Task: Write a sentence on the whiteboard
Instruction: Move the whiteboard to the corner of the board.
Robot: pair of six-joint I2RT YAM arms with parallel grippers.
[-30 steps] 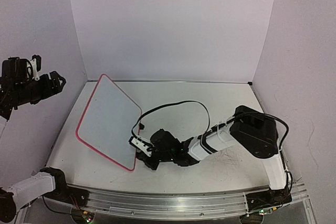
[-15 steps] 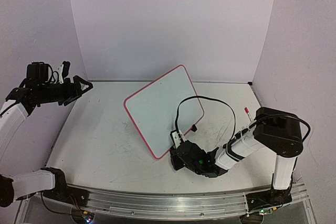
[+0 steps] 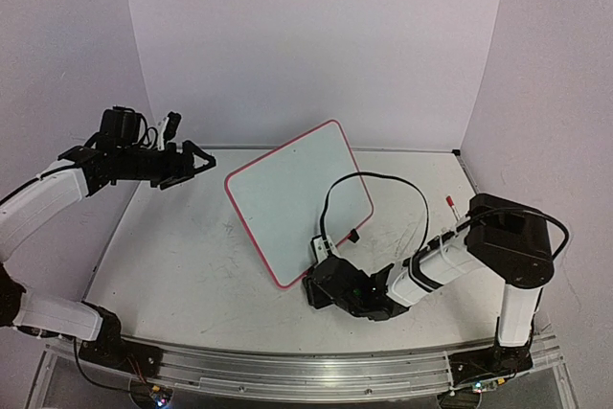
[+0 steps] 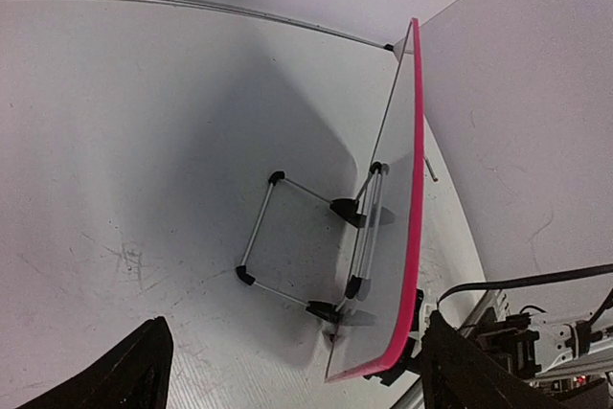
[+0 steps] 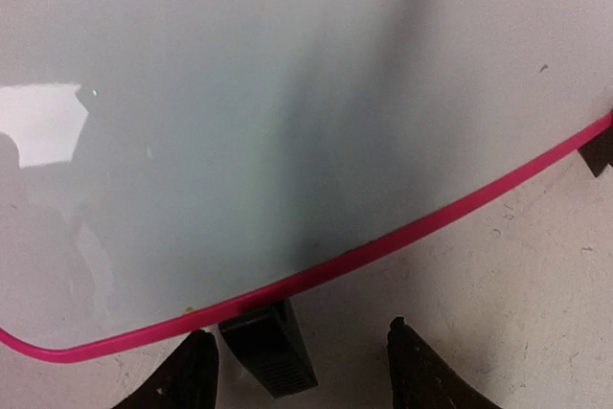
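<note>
one blank whiteboard (image 3: 297,198) stands tilted mid table (image 3: 172,256); right claw (image 3: 319,288), spread and empty, sits low just beside its near bottom corner, nearer; left claw (image 3: 203,168), spread too, hangs well apart leftward.

"What is standing on the table (image 4: 124,122)?"
"The whiteboard (image 4: 414,189), seen from its pink edge."
"And behind it?"
"A thin wire stand (image 4: 260,226) with black feet (image 4: 347,208). The left gripper (image 4: 295,332) is wide apart."
</note>
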